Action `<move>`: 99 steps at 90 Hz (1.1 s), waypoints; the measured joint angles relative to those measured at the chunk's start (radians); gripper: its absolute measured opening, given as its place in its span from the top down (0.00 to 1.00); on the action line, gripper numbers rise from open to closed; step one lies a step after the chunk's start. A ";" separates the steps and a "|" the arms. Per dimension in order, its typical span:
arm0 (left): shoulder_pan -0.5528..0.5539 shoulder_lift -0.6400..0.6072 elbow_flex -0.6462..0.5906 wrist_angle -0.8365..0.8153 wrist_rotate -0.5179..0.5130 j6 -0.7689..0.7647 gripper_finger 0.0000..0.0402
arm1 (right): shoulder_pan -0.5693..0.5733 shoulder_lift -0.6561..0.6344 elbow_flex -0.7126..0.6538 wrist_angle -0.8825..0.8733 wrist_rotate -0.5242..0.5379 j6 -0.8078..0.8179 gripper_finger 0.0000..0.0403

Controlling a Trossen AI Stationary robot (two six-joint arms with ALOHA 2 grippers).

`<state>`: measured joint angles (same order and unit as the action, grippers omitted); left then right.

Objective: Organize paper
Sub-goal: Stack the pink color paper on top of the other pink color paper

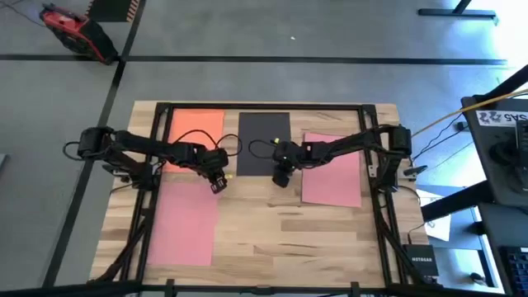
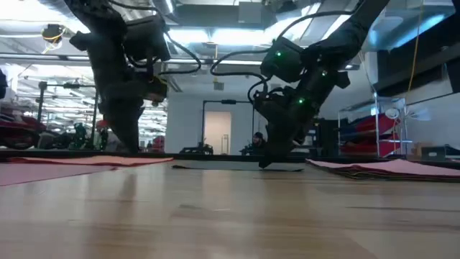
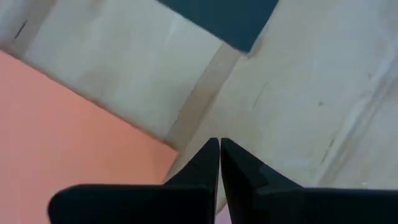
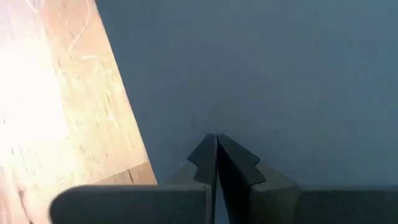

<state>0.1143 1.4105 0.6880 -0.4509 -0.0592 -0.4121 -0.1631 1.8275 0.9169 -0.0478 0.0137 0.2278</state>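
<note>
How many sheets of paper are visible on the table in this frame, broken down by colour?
Orange paper: 1
Black paper: 1
Pink paper: 2, one near the left arm, one under the right arm
Total: 4 sheets visible from above; any stacked underneath cannot be told.

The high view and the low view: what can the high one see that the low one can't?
Only the high view shows the whole layout: an orange sheet at the back left, a black sheet in the middle, a pink sheet on the right and another pink sheet at the front left. Only the low view shows the room behind the table. Both show the left hand and the right hand low over the wooden table.
</note>
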 joint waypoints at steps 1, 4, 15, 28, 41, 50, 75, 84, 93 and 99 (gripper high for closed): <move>0.000 0.000 0.000 0.006 0.004 0.000 1.00 | 0.000 -0.002 0.000 0.000 -0.004 -0.001 1.00; 0.000 0.000 0.000 0.022 0.021 0.001 1.00 | 0.002 -0.008 0.000 0.002 -0.007 -0.003 1.00; 0.005 0.000 0.000 0.086 0.064 -0.001 1.00 | 0.021 -0.051 0.000 -0.011 -0.007 -0.039 1.00; 0.024 0.000 -0.001 0.223 0.123 0.002 1.00 | 0.053 -0.117 0.001 -0.071 -0.025 -0.061 1.00; 0.060 0.000 -0.034 0.460 0.199 -0.003 1.00 | 0.101 -0.198 0.001 -0.190 -0.031 -0.071 1.00; 0.093 -0.001 -0.075 0.628 0.245 -0.029 1.00 | 0.155 -0.235 0.001 -0.271 0.010 -0.075 1.00; 0.155 -0.001 -0.195 0.983 0.417 -0.149 1.00 | 0.349 -0.241 0.000 -0.462 0.098 0.090 1.00; 0.155 -0.001 -0.200 1.027 0.451 -0.162 1.00 | 0.442 -0.254 0.000 -0.486 0.129 0.232 1.00; 0.153 0.000 -0.200 1.024 0.469 -0.159 1.00 | 0.539 -0.264 0.000 -0.507 0.180 0.413 1.00; 0.153 -0.001 -0.200 1.021 0.472 -0.148 1.00 | 0.589 -0.268 -0.001 -0.501 0.203 0.513 1.00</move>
<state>0.2676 1.4098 0.4877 0.5698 0.4129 -0.5599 0.4256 1.5597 0.9163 -0.5485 0.2162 0.7412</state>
